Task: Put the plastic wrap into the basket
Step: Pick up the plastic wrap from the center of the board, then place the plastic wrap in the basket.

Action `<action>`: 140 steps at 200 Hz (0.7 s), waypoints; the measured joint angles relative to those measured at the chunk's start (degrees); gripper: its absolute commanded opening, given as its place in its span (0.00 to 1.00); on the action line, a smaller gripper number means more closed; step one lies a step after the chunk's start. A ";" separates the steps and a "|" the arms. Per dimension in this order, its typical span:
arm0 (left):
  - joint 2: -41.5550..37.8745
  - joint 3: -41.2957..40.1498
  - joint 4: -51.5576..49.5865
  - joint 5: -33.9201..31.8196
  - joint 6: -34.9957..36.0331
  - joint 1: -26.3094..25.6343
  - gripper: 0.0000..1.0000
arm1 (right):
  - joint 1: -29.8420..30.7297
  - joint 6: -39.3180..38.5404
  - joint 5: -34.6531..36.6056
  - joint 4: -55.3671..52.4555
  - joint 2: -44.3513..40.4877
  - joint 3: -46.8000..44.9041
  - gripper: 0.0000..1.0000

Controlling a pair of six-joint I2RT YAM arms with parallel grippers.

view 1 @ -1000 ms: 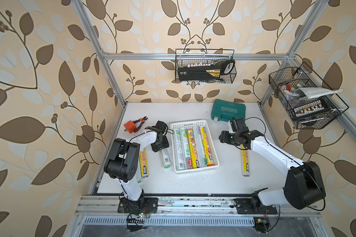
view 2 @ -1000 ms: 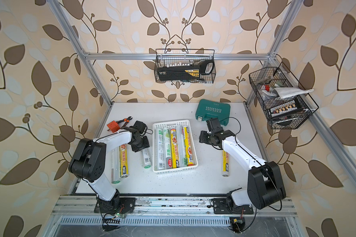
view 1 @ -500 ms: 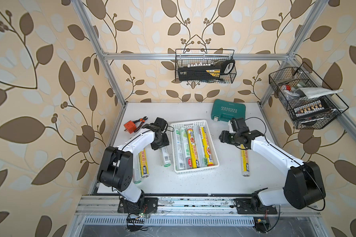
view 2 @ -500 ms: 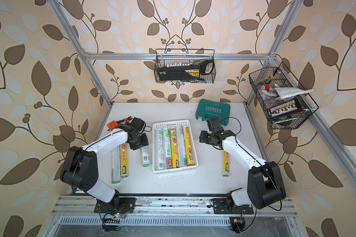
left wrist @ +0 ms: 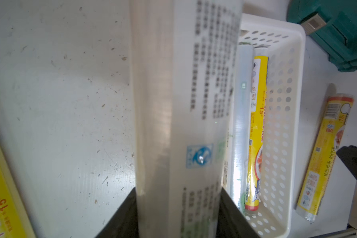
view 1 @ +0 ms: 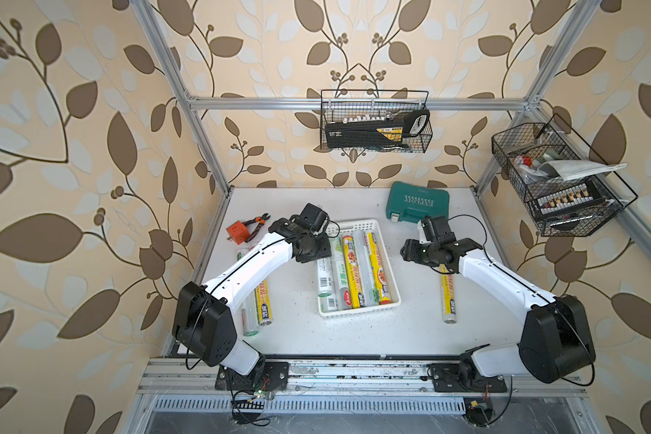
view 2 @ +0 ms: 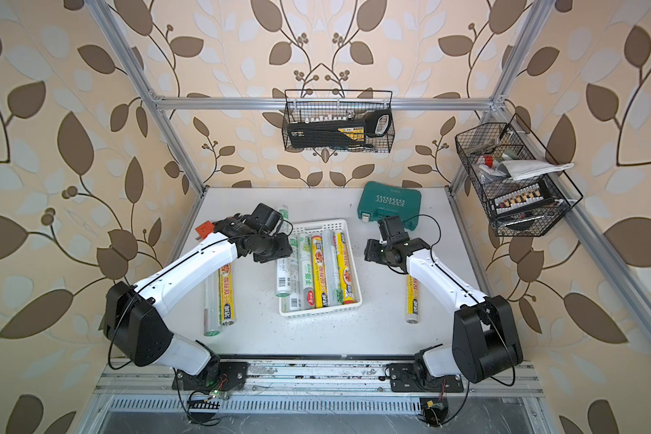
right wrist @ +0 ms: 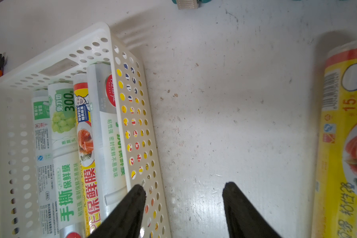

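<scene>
At the left tool [left wrist: 177, 191], the fingers were clamped on a silvery-clear plastic wrap roll [left wrist: 173, 92], held over the basket [left wrist: 280, 123] rim on that arm's side. Several other rolls [view 1: 365, 263] lay inside the basket. The right tool [right wrist: 183, 189] was spread and empty, over bare tabletop [right wrist: 235, 103] between the basket and a yellow roll [right wrist: 342, 144]. A loose pair of rolls [view 1: 264, 304] lay on the tabletop by the left arm.

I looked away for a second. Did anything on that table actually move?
The left gripper, shut on a silvery plastic wrap roll, reached out and carried it sideways toward the white basket. The roll now overlaps the basket's rim on that arm's side. Unchanged: the right gripper, open and empty, the rolls inside the basket, and the yellow roll lying beside the right arm.
</scene>
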 measured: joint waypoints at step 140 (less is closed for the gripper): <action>9.99 0.81 3.82 -1.46 -5.25 -4.42 0.42 | -0.15 0.00 -0.44 0.00 0.37 0.00 0.63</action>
